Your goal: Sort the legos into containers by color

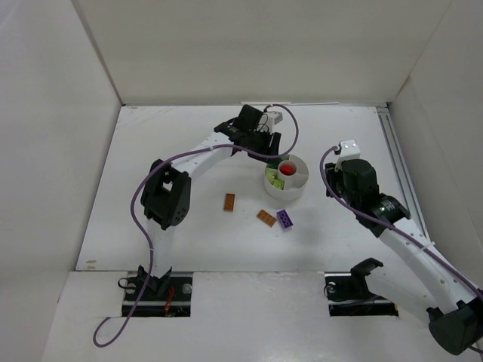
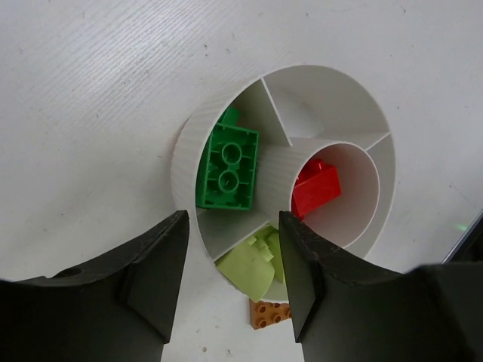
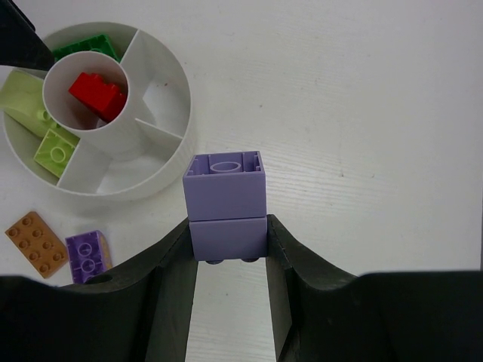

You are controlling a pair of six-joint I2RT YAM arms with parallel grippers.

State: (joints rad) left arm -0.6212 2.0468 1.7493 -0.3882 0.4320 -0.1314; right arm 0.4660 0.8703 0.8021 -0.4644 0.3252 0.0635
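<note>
While agape over the tub [image 2: 183, 154], left pincer [image 2: 232, 226] near one orange brick [image 2: 269, 313].

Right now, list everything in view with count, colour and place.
table: one, white, under everything.
tub: one, white, mid-table, compartmented.
red brick: one, tub's central circle.
green brick: at least one, outer compartment.
yellow-green pieces: two, neighbouring compartment.
orange bricks: two, on table beside tub.
loose purple brick: one, by an orange brick.
purple stack: two bricks, in right gripper.
left gripper: open, over tub.
right gripper: shut on purple stack.
</note>
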